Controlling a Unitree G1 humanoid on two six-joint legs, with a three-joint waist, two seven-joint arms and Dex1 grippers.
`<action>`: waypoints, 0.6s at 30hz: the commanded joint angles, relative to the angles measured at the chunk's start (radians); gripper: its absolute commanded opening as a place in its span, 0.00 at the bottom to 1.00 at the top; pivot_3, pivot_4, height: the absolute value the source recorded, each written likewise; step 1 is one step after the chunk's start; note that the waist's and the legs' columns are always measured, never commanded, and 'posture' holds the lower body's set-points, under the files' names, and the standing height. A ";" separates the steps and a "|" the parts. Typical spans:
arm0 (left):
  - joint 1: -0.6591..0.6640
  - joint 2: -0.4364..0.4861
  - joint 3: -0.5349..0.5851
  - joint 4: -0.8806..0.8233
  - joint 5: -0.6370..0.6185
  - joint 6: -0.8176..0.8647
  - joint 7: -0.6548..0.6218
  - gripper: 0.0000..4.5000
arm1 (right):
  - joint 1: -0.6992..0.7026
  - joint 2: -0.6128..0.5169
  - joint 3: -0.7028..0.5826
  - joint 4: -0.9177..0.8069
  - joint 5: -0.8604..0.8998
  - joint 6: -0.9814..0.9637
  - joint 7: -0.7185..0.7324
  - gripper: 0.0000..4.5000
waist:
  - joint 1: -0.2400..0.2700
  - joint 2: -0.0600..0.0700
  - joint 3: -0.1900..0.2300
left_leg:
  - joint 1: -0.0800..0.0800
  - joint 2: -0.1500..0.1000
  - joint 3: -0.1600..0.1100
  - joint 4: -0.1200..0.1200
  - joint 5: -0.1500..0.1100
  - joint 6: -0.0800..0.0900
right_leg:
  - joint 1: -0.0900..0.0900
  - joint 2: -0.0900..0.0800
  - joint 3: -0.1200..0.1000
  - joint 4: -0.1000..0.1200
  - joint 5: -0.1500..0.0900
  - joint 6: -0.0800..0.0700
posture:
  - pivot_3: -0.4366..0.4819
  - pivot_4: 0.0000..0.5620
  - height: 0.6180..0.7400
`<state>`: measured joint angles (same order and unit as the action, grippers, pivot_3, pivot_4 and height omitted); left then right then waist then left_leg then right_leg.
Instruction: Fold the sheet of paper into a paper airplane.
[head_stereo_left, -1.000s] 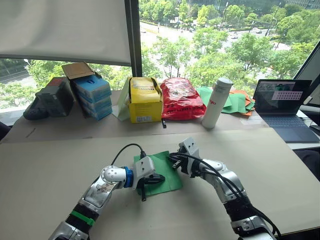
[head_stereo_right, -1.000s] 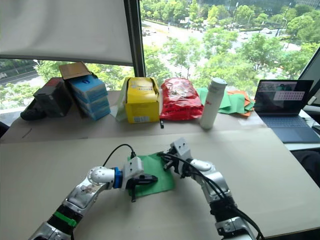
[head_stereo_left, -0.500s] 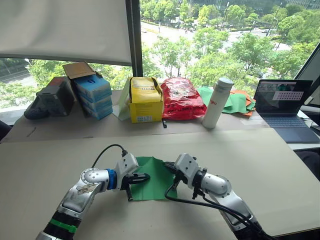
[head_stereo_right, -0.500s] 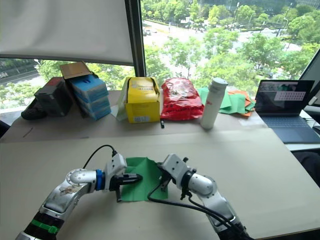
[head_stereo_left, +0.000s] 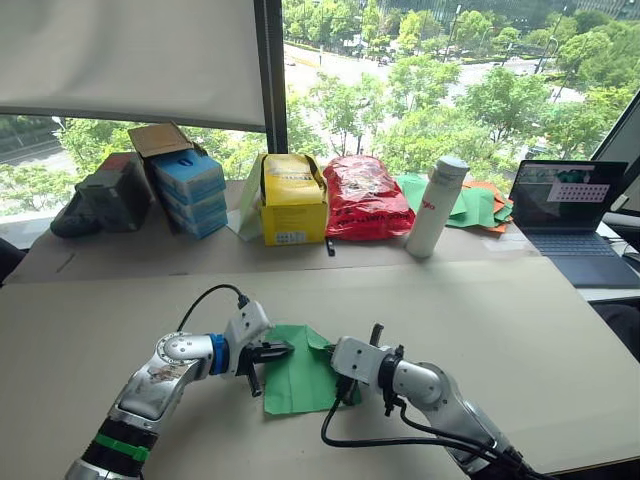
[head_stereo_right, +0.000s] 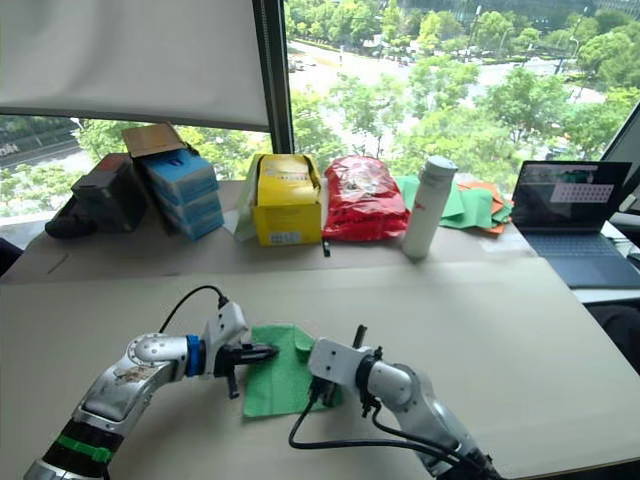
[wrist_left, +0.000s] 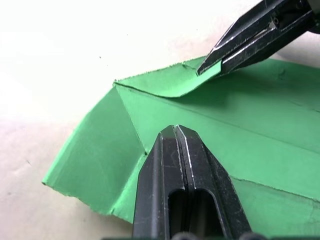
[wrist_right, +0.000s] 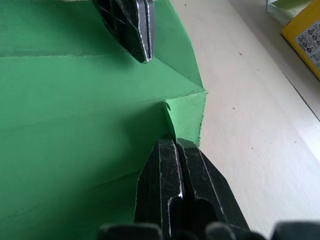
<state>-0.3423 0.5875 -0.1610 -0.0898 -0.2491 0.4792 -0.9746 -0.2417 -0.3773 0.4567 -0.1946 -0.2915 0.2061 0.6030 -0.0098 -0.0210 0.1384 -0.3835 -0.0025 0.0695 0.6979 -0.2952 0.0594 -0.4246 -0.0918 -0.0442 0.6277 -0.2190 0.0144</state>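
The sheet of paper (head_stereo_left: 298, 375) is bright green, creased, and lies flat on the table in front of me. My left gripper (wrist_left: 175, 131) is shut, and its tips rest on the sheet where two creases meet, near the paper's left edge (head_stereo_left: 270, 352). My right gripper (wrist_right: 172, 143) is shut on the sheet's far corner. That corner flap (wrist_left: 172, 82) is lifted and curls back over the sheet. In the left wrist view the right gripper's fingertips (wrist_left: 212, 64) pinch this flap. The two grippers are a short way apart.
Along the table's back edge stand stacked blue boxes (head_stereo_left: 186, 192), a yellow box (head_stereo_left: 292, 200), a red bag (head_stereo_left: 362, 198), a white bottle (head_stereo_left: 436, 205), a pile of green and orange papers (head_stereo_left: 470, 205) and a laptop (head_stereo_left: 566, 206). Bare tabletop (head_stereo_left: 520, 320) lies to the right.
My right gripper has moved toward me across the sheet and now pinches its far corner, lifting it. The left gripper has shifted slightly left, still on the paper.
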 joint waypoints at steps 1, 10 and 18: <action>-0.067 -0.022 -0.019 0.006 -0.006 -0.008 -0.014 0.00 | -0.026 0.005 0.000 0.006 -0.007 0.028 0.014 0.01 | 0.000 0.000 0.000 | 0.000 0.000 0.000 0.000 0.000 0.000 | 0.000 0.000 0.000 0.000 0.000 0.000 | 0.48 0.27 1.00; -0.190 -0.083 -0.118 0.220 0.113 -0.147 -0.017 0.00 | -0.043 0.012 0.017 -0.004 -0.012 0.077 0.046 0.01 | -0.001 0.000 0.000 | 0.000 0.000 0.001 0.001 0.002 -0.004 | 0.000 0.002 -0.001 0.000 0.000 0.000 | 0.48 0.27 1.00; -0.235 -0.116 -0.166 0.364 0.205 -0.252 -0.016 0.00 | -0.032 0.003 0.019 -0.019 -0.022 0.085 0.054 0.01 | 0.000 0.000 0.000 | 0.000 0.000 0.001 0.001 0.000 0.000 | 0.000 0.002 -0.001 0.000 0.000 0.000 | 0.48 0.27 1.00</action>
<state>-0.5678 0.4693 -0.3212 0.2568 -0.0713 0.2488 -0.9927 -0.2887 -0.3656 0.4642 -0.1915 -0.3038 0.2708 0.6460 -0.0102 -0.0213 0.1382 -0.3839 -0.0029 0.0703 0.6994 -0.2951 0.0593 -0.4244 -0.0897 -0.0453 0.6275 -0.2190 0.0145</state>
